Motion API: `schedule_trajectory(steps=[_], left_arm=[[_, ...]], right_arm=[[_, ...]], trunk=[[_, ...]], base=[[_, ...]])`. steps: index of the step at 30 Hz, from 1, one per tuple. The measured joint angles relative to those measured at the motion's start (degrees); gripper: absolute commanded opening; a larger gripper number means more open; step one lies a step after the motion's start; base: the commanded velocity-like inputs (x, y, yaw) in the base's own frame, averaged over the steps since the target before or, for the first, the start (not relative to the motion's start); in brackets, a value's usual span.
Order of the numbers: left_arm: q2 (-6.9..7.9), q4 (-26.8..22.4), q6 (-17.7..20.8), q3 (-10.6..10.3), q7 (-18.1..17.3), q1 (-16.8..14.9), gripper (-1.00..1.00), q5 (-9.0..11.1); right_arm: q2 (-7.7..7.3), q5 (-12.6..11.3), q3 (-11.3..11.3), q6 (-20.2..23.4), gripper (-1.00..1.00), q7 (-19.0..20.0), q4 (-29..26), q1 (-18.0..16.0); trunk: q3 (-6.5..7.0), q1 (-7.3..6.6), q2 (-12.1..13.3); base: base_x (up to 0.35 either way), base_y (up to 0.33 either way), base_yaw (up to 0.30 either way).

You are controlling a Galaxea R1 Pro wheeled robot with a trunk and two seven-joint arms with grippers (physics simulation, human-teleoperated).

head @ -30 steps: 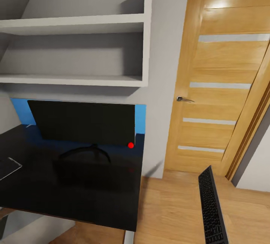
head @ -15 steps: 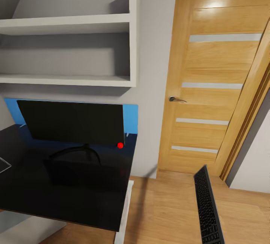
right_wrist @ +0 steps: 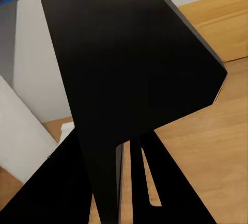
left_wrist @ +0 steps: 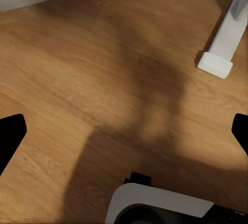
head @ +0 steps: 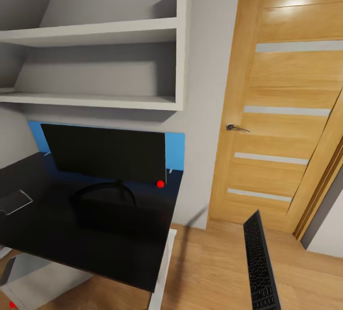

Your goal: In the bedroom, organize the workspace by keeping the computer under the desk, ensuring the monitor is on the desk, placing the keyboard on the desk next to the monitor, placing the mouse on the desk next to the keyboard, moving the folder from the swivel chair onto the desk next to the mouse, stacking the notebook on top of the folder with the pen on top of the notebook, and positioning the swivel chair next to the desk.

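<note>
The monitor (head: 107, 153) is standing on the black surface (head: 71, 238), red dot at its lower corner. The keyboard (head: 259, 267) is hanging tilted above the wooden floor (head: 209, 272) beside the door (head: 281, 110), the right tool gripping it (its underside (right_wrist: 129, 79) is blocking the wrist camera). The left tool (left_wrist: 124, 136) is spread wide over the floor.

Monitor (head: 107, 152) upright on desk (head: 57, 238)
</note>
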Motion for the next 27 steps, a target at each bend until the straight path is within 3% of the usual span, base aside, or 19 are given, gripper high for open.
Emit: schedule_trajectory(steps=[8, 21, 27], left_arm=[[-0.04, -0.01, 0.00, 0.00, 0.00, 0.00, 1.00, -0.04], [-0.06, -0.01, 0.00, 0.00, -0.04, -0.01, 1.00, -0.02], [-0.20, 0.01, 0.09, 0.00, -0.08, -0.02, 1.00, -0.03]], right_arm=[[0.06, 0.00, 0.00, 0.00, -1.00, 0.00, 0.01, 0.00], [0.10, -0.10, -0.34, 0.03, -1.00, -0.16, 0.06, 0.00], [0.15, -0.03, -0.20, -0.02, -1.00, -0.37, 0.18, -0.01]], trunk=[[0.00, 0.00, 0.00], [0.00, 0.00, 0.01], [0.00, 0.00, 0.01]], base=[[0.000, -0.090, 0.239], [0.000, -0.013, 0.030], [-0.018, -0.252, 0.241]])
